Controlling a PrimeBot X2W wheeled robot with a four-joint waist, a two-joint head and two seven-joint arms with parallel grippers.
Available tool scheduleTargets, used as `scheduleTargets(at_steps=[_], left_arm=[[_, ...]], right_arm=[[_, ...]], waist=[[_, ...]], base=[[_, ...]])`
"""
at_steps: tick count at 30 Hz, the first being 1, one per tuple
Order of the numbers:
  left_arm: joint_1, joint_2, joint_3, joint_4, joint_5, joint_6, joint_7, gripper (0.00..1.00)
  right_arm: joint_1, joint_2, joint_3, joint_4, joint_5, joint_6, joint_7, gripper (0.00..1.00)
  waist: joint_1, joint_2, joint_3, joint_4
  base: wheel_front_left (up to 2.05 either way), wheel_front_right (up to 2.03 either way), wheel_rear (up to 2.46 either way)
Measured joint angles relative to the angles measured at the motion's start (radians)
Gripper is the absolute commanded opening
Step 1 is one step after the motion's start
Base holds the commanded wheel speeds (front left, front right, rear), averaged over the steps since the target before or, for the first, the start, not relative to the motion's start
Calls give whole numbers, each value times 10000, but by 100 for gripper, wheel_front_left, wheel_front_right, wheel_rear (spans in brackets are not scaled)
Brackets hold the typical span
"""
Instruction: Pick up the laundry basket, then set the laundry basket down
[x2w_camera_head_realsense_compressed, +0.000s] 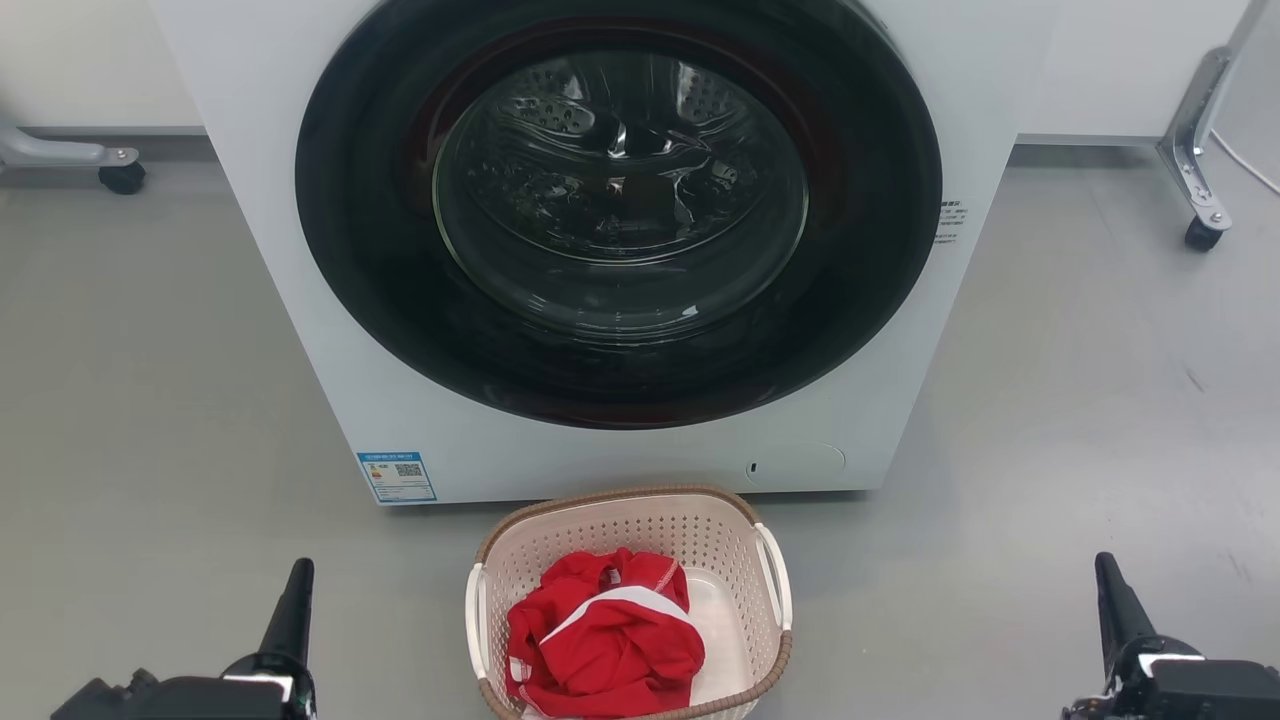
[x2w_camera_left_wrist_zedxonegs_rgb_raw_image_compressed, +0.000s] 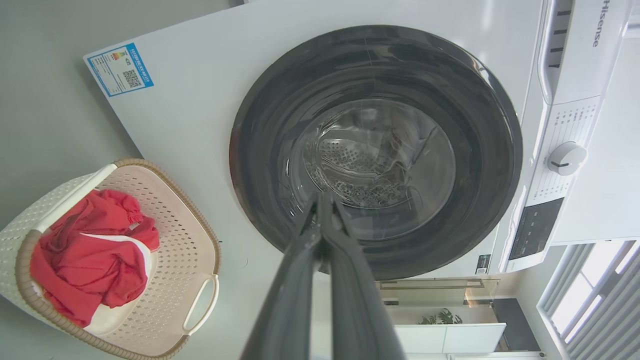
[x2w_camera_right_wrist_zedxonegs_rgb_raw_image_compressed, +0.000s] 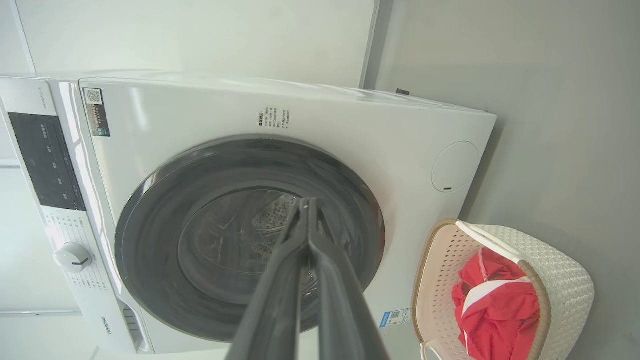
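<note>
Cream-white perforated plastic forms the laundry basket (x2w_camera_head_realsense_compressed: 650, 528), which stands upright on the grey floor (x2w_camera_head_realsense_compressed: 1080, 420) just in front of the washer (x2w_camera_head_realsense_compressed: 290, 300), centred below the washer's round dark door (x2w_camera_head_realsense_compressed: 620, 385). Its brown woven-look rim lies near the washer's bottom edge; whether the two touch cannot be told. One white handle (x2w_camera_head_realsense_compressed: 775, 575) sits on the basket's right side and another on its left. A crumpled red garment (x2w_camera_head_realsense_compressed: 600, 650) with a white stripe lies inside, heaped toward the end farther from the washer. The left gripper (x2w_camera_head_realsense_compressed: 299, 572) hangs out in front of the washer's lower left corner, well apart from the basket, its two dark fingers pressed together at the tips and gripping nothing. The right gripper (x2w_camera_head_realsense_compressed: 1106, 565) hangs out beyond the washer's lower right corner, also well apart from the basket, its fingers likewise pressed together on nothing. Both point toward the washer. A blue label (x2w_camera_head_realsense_compressed: 397, 476) is stuck at the lower left of the washer's white front, and a round flap (x2w_camera_head_realsense_compressed: 795, 463) is set at its lower right. Through the door's glass the metal drum (x2w_camera_head_realsense_compressed: 620, 160) shows. In the left wrist view a white dial (x2w_camera_left_wrist_zedxonegs_rgb_raw_image_compressed: 566, 158) sits on the washer's control strip, above the door.
</note>
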Motion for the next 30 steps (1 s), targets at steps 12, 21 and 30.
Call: scheduleTargets(at_steps=[12, 21, 30], left_arm=[[-280, -113, 291, 123, -1118, -244, 299, 0], [-280, -119, 293, 125, -1116, -245, 299, 0], [-280, -121, 293, 128, -1116, -245, 299, 0]], right_arm=[[-189, 23, -370, 167, 1170, 221, 303, 0], [-311, 25, -370, 174, 1170, 230, 303, 0], [-311, 25, -370, 174, 1170, 230, 303, 0]], waist=[[0, 0, 19, 12], [0, 0, 19, 12], [0, 0, 18, 12]], base=[[0, 0, 0], [0, 0, 0], [0, 0, 0]])
